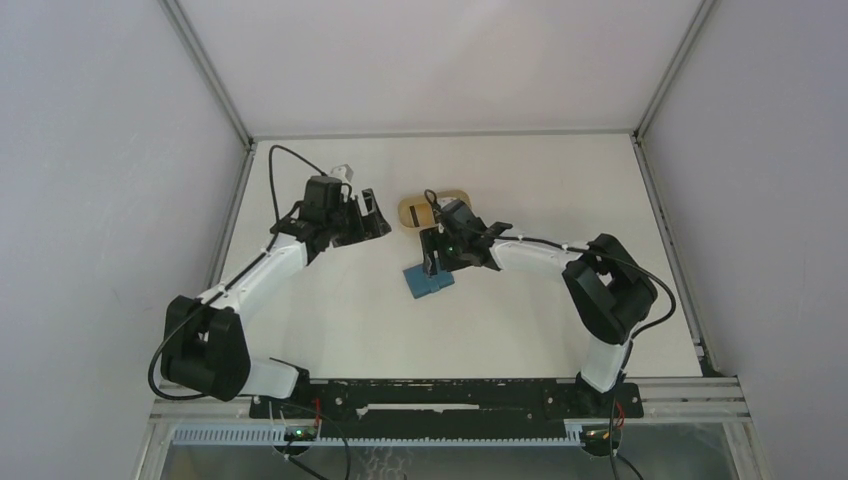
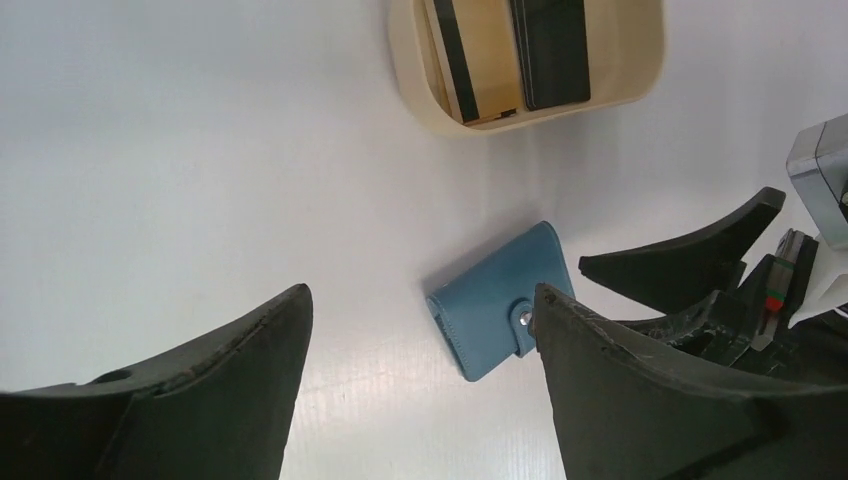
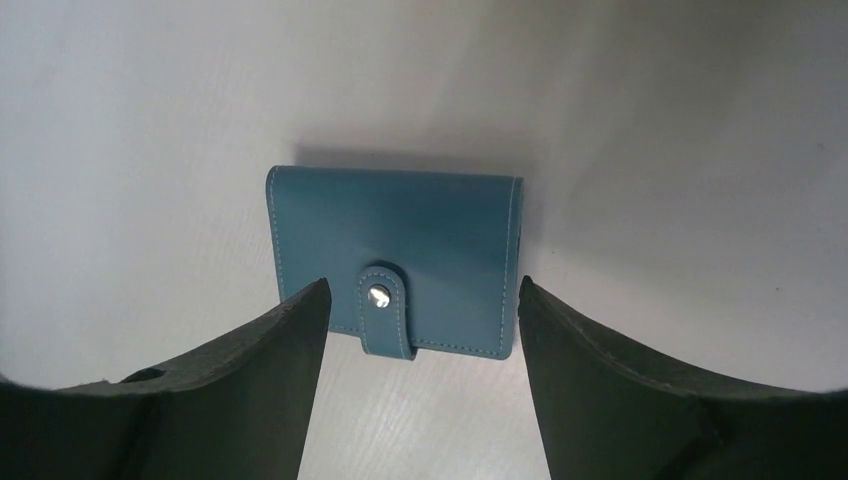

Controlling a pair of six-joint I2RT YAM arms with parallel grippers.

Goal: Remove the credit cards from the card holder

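Left gripper (image 2: 420, 295) hangs wide open and empty over the white worktop (image 1: 330, 300). Next along, the tan rounded tray (image 2: 410, 70) carries two credit cards (image 2: 553, 50). Just nearer lies the teal-blue folding card holder (image 3: 395, 225), flat, tab snapped. Right gripper (image 3: 422, 290) straddles it, spread wide, gripping nothing.

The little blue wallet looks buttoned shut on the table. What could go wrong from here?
The card holder lies flat and loose, with the right claw open over it. Closing might shove it along the table rather than grip it. Its tab is snapped shut, so tugging there may just lift the whole holder, since the left claw hangs open off to the side and is not pinning it.
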